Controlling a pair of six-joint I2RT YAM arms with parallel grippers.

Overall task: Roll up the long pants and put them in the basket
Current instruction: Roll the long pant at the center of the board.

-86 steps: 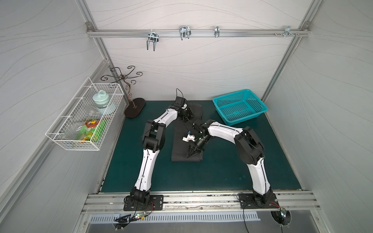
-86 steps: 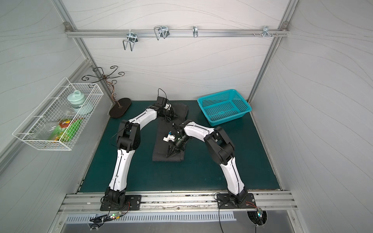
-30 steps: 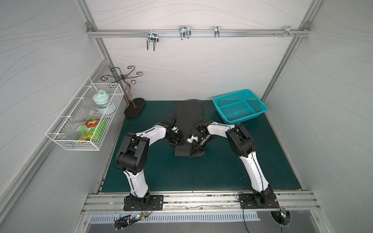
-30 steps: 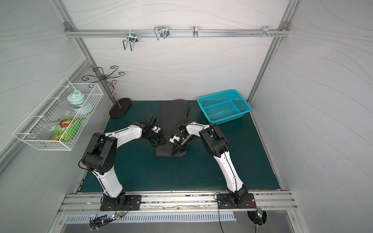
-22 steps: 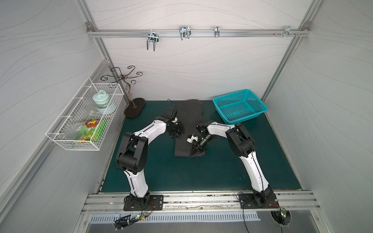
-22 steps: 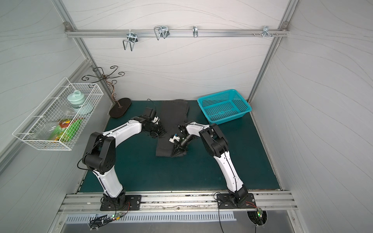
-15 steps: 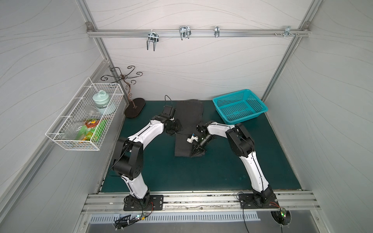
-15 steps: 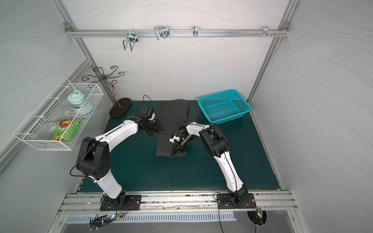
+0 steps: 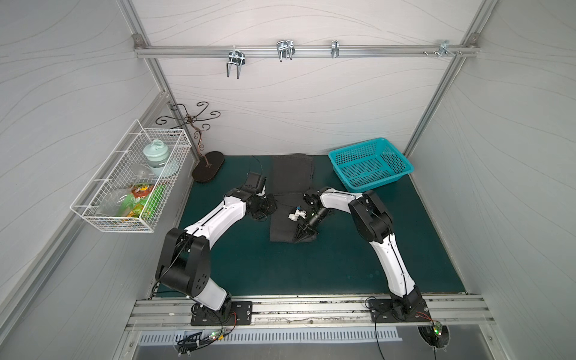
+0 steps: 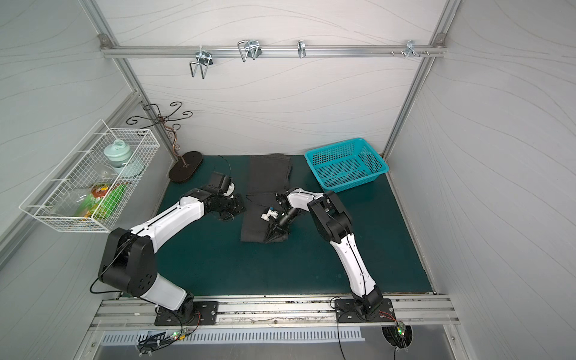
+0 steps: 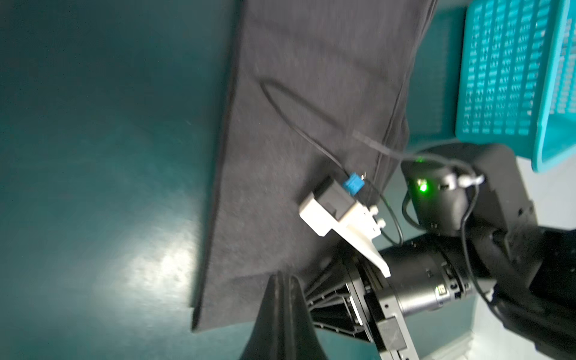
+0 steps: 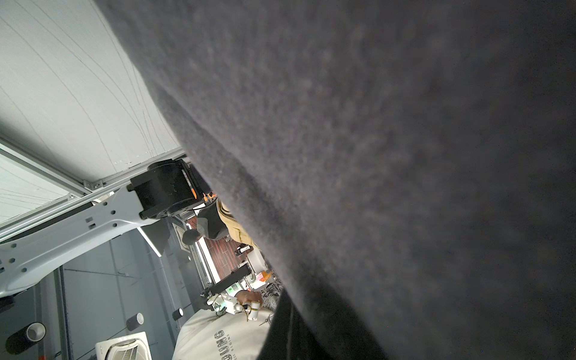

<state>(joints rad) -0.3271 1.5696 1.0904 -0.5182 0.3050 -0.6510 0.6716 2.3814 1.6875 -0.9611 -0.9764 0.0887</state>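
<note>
While no turn of a roll shows yet, you are at the opening step: getting hold of the end the roll starts from. The green table (image 9: 343, 265) fills the lower middle of both top views. The pants (image 9: 291, 177) lie on it as one long dark strip, running from the back wall at upper centre down to mid-frame, and they look flat wherever they show. A teal basket (image 9: 367, 168) sits to the right of the strip's upper end, apart from it, and has no part in this step.

Your left claw (image 9: 270, 204) is just beside the strip's left edge, about halfway down it. Its jaws are together with nothing between them, and in the left wrist view its fingers (image 11: 280, 311) show as one dark wedge at bottom centre. Your right claw (image 9: 301, 237) is near the middle of the strip's lower edge, jaws together as well, tips down at the cloth. Grey cloth fills most of its own camera's picture, right up against it, so you cannot tell whether the hem is pinched or only pressed.

As I judge it, the next move needs both claws at the lower end. Bring the left one down the edge to the lower left corner, level with the right. Take the hem at both corners and turn it over evenly toward the top of the frame. Soft cloth turned from one corner alone would likely roll crooked. Mind the thin black cable (image 11: 296, 124) looping over the strip, so it does not get wound in.
</note>
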